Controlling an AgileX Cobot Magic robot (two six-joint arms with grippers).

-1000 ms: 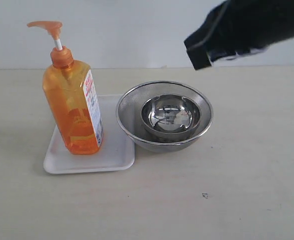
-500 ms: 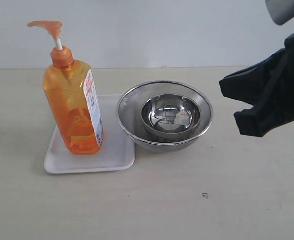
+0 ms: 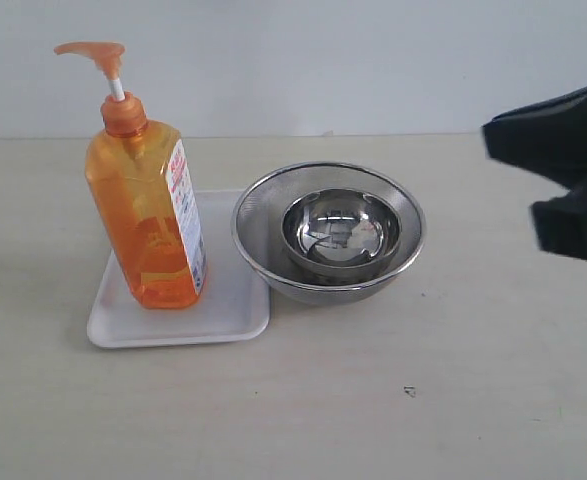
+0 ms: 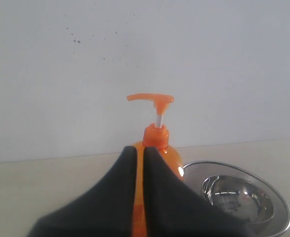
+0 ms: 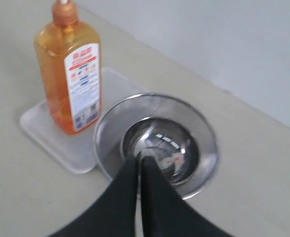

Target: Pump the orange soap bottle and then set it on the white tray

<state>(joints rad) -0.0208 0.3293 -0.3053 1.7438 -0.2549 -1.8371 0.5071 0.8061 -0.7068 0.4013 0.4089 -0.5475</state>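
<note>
Hovering right of the steel bowls (image 3: 338, 240), right arm (image 3: 573, 140), right fingers (image 5: 125, 182) pressed together; left fingers (image 4: 120, 177) together too.

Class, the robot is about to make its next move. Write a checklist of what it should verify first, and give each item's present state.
1. Soap bottle stands upright on the tray: ok.
2. Pump head is up; whether it has been pressed: cannot tell.
3. Right pincer shut and holding nothing: ok.
4. Left pincer shut and holding nothing: ok.
5. Soap bottle apart from the mesh bowl: ok.
</note>
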